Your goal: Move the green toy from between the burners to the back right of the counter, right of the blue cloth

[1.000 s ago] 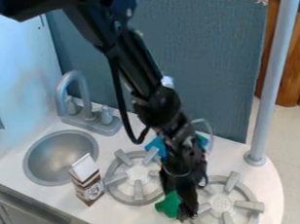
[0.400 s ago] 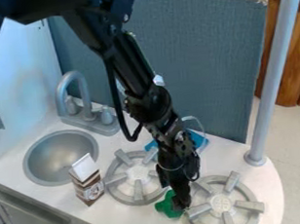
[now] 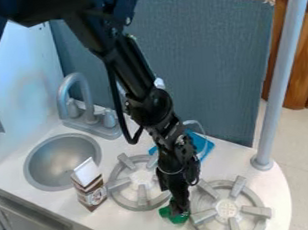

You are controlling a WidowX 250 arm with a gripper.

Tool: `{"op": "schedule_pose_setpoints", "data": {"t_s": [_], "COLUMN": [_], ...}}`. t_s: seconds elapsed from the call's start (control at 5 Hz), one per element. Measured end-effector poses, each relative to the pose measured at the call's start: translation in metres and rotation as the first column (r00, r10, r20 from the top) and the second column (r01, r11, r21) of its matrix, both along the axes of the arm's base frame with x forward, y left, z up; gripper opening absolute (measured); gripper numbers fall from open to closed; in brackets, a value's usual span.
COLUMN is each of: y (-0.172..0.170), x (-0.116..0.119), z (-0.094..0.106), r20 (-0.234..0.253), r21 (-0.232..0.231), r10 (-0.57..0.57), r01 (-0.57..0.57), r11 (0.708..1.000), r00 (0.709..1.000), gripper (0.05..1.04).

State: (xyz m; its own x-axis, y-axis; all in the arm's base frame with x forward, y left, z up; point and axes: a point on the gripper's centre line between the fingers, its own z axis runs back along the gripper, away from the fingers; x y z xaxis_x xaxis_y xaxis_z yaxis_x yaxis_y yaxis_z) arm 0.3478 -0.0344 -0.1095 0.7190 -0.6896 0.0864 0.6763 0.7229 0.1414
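The gripper (image 3: 181, 214) hides part of the green toy (image 3: 167, 213) below; I can't tell how open it is, if it's holding, or which way the toy points.

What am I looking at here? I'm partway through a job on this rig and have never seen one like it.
The black machine is a robot arm. It enters at the top, and its gripper hangs down at the end. A fixed camera looks down at a slant on the toy kitchen.

On the pale counter are a round sink with a gray faucet, a brown and white carton and two gray burners. A flat blue thing lies partly behind the arm.

The gripper is down at a small green object between the burners, partly covering it; whether it is held, I cannot tell.
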Motion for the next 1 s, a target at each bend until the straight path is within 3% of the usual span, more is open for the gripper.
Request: {"op": "schedule_pose_setpoints", "data": {"t_s": [0.2, 0.6, 1.0], "y": [0.012, 0.015, 0.009], "x": [-0.001, -0.002, -0.009], "z": [-0.008, -0.018, -0.022], "r20": [-0.038, -0.06, -0.061], "r21": [0.013, 0.02, -0.017], "r10": [0.017, 0.012, -0.024], "r01": [-0.017, -0.01, 0.023], "r11": [1.0, 1.0, 1.0], "r00": [0.999, 0.998, 0.998], "gripper": [1.0, 1.0, 1.0]}}
